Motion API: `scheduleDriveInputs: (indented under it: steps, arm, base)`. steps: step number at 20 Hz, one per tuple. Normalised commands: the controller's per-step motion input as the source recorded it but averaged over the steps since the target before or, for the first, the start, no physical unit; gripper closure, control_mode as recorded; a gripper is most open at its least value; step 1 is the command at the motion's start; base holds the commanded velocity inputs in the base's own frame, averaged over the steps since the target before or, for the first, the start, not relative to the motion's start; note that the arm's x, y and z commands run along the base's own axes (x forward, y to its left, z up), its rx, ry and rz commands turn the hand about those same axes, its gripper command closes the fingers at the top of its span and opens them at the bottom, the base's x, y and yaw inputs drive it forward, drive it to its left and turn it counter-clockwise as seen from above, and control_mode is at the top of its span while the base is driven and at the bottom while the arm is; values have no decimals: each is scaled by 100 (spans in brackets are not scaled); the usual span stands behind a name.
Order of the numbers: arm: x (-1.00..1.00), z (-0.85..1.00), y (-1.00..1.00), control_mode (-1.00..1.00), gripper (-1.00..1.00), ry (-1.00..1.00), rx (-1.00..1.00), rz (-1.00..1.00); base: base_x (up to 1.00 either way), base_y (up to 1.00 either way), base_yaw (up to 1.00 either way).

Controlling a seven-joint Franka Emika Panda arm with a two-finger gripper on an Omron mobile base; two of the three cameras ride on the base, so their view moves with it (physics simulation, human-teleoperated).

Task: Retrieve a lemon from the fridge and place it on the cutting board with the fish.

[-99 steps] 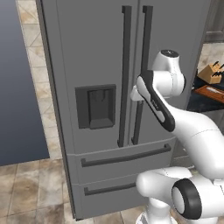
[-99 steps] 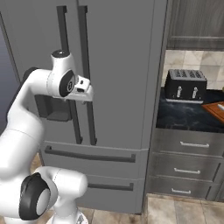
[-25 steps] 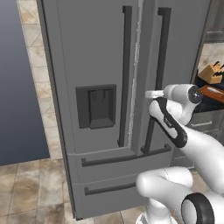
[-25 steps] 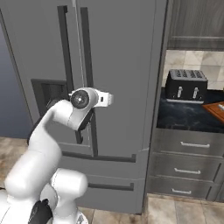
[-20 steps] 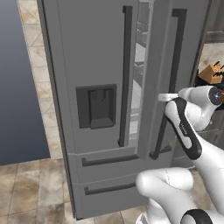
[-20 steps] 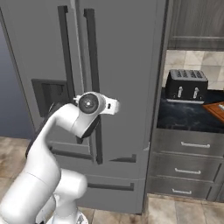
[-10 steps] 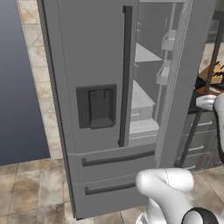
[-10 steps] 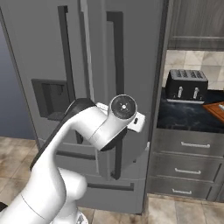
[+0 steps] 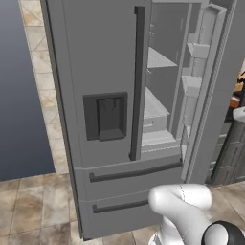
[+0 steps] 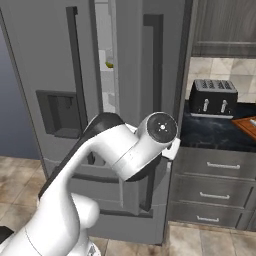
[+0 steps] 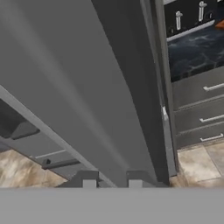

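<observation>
Step in hand: opening the fridge (image 9: pixel 105 72). Right door (image 9: pixel 217 91) stands swung out, right side of left base view; pale shelves exposed upper centre. Tool (image 11: pixel 111 183) sits at bottom centre of hand view, tips apart; judged pinching the door handle (image 10: pixel 155 65), contact itself hidden. Lemon (image 10: pixel 109 65): small yellow spot in the door gap, upper centre-left of right base view, on a shelf. Next, prob.: let go, reach into gap w/o hitting door. Room: dark surface (image 10: pixel 220 132) mid right w/ toaster (image 10: pixel 212 97), grey drawers (image 10: pixel 215 192) below, tiled floor (image 9: pixel 33 210) lower left.
</observation>
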Motion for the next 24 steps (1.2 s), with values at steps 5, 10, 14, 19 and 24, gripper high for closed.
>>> scheduleDriveInputs:
  steps: [5, 10, 14, 19, 24]
  arm:
    - [-33, 5, 2, -100, -100, 0, -2, 0]
    - [-48, 23, 32, -100, -100, 0, -15, -11]
    - [-43, 16, 46, -100, -100, 0, -37, -18]
    - [27, -6, 100, -100, -100, 47, -60, -3]
    - [43, 0, 91, -100, -100, 38, -56, -3]
  base:
    - [0, 0, 0]
    - [0, 0, 0]
    - [0, 0, 0]
    - [0, 0, 0]
    - [0, 0, 0]
